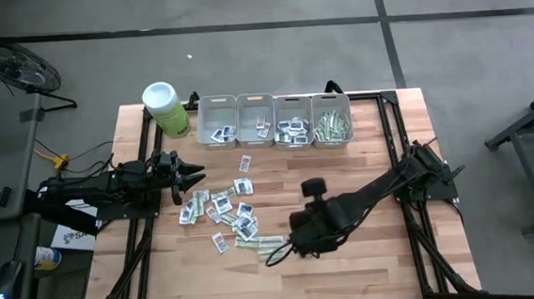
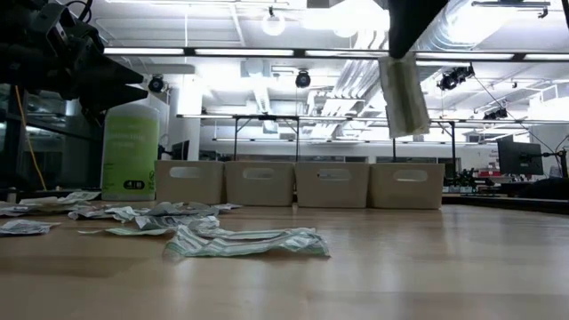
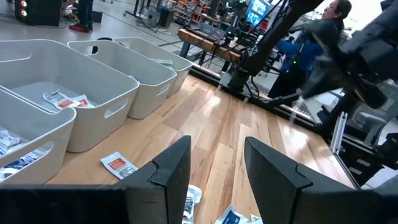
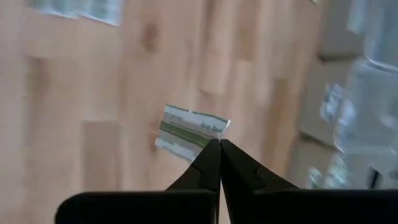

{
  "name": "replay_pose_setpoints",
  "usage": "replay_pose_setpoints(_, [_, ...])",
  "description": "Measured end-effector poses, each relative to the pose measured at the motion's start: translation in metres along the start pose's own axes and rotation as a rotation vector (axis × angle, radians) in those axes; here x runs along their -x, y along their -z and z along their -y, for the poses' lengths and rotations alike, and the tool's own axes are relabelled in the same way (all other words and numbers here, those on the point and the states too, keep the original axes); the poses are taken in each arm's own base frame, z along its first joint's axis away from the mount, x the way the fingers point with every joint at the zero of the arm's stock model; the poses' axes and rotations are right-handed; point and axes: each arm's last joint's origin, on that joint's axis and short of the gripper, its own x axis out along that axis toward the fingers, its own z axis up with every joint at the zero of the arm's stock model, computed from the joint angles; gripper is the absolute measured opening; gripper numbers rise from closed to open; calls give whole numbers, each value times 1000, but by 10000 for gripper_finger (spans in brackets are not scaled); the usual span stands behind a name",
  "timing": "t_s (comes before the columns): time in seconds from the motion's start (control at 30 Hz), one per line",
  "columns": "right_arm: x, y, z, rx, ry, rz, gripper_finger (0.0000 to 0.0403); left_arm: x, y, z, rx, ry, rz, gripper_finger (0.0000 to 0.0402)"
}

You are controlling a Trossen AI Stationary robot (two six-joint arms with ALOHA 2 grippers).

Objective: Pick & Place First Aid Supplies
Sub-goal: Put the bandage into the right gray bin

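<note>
The first aid supplies [image 1: 224, 214] lie as a loose heap of small flat packets on the wooden table, left of centre. One green-and-white strip packet [image 2: 404, 96] hangs high above the table from my right gripper [image 2: 402, 52], which is shut on it and stands near the heap's right, near edge [image 1: 291, 247]. My left gripper [image 1: 192, 178] waits open at the table's left, pointing level toward the heap with nothing between its fingers [image 3: 214, 174]. My right gripper pinches one end of the strip packet [image 4: 208, 134] between its two fingertips. The fingers point steeply down at it from above. The strip hangs below them, slightly tilted, lifted well clear of the table [image 2: 409, 116].
Four grey bins [image 1: 274, 121] stand in a row along the far edge, each with some packets inside. A lime-green canister [image 1: 165, 108] stands left of them. Bare wood lies at the table's right and near sides. A person in blue [image 3: 305, 50] shows beyond the table.
</note>
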Motion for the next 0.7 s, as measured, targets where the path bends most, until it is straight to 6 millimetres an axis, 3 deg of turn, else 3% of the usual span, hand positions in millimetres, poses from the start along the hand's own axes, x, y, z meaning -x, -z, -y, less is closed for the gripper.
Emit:
replay_pose_setpoints(0.17, [-1,11,14,-38,131,-86,0,0,0,0,0,0,0,150])
replay_pose_setpoints(0.33, [-26,27,37,-67,191,-181,0,0,0,0,0,0,1,150])
replay_pose_setpoints(0.57, [-61,80,83,-124,369,-302,0,0,0,0,0,0,0,150])
replay_pose_setpoints(0.7, [-63,112,113,-203,468,-301,0,0,0,0,0,0,0,150])
